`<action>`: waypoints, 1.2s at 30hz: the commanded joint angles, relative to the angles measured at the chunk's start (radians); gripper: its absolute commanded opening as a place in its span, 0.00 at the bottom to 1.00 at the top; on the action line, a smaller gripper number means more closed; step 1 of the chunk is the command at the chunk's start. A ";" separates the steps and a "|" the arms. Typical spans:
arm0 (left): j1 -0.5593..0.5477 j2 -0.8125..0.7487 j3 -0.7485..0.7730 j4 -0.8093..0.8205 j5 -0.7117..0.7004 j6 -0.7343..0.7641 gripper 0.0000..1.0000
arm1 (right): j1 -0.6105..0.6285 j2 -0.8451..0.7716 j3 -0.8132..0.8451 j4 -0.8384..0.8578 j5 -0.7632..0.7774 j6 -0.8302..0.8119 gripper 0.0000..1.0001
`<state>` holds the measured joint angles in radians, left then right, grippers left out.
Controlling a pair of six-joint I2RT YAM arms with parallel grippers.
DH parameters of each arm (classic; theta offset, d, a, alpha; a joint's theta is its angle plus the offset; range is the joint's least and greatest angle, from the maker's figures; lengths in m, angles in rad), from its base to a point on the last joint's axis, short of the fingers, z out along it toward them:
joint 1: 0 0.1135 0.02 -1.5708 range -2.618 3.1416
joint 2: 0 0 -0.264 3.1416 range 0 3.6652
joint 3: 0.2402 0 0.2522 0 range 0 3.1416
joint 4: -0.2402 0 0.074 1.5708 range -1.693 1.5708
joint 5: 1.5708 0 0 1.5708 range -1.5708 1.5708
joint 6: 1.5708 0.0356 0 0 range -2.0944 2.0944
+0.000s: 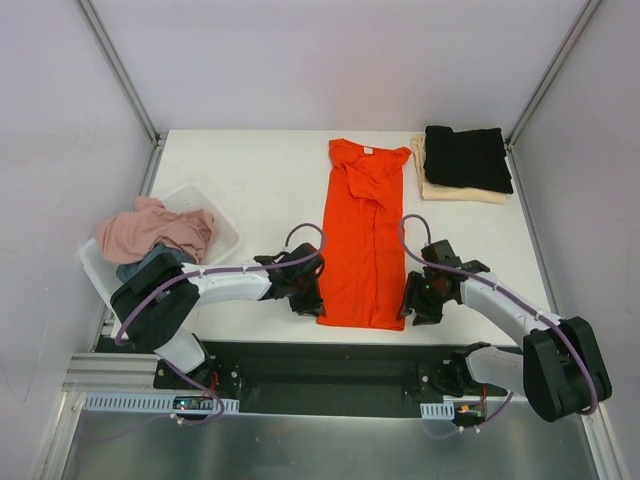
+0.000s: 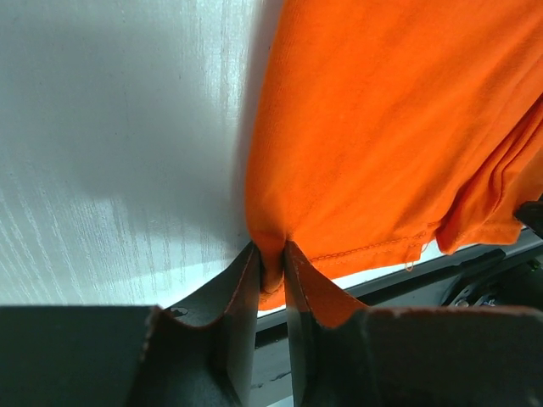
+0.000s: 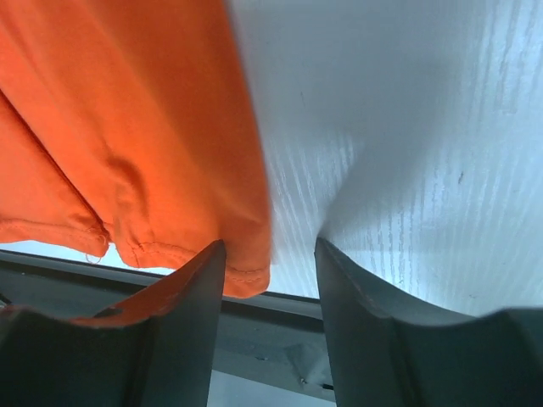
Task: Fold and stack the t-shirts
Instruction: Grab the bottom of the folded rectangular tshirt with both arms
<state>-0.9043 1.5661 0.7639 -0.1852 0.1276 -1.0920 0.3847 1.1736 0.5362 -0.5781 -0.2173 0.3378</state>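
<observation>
1. Left side of the table (image 1: 260, 180): a white tub (image 1: 222, 228) holds a dusty pink t-shirt (image 1: 150, 232) and a grey-blue t-shirt (image 1: 145, 265). Neither is folded yet.

2. My left end effector (image 2: 271, 263) is closed on the near-left corner of the orange-red t-shirt (image 1: 362, 240). It pinches a small bunch of hem. Risk: the bite is shallow, so a quick pull toward the far side could draw the cloth out of the jaws.

3. The orange-red t-shirt lies in the centre of the table as a long narrow strip, collar far, hem near and close to the table's near edge. The sides appear folded inward. Risk: a grip that takes only the upper layer would let the lower layers sag and open the strip.

4. My right end effector (image 3: 270, 254) is open at the near-right corner and grips nothing. The corner sits just inside the gap, against one finger. Risk: closing here may catch only the outermost edge, or miss it. If the left side then lifts alone, the hem will skew and the fold will land crooked.

5. Far right: a folded black t-shirt (image 1: 466, 157) rests on a cream-beige t-shirt (image 1: 450, 192). Risk: a skewed fold would sit poorly on this stack.
</observation>
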 commanded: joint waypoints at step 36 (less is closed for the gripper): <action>0.056 -0.167 0.136 -0.195 0.018 0.153 0.00 | 0.146 -0.126 0.172 -0.069 -0.039 0.010 0.01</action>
<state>-0.9070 1.3697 0.7921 -0.3321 0.1909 -1.0142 0.5327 1.0023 0.5877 -0.6117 -0.3466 0.3973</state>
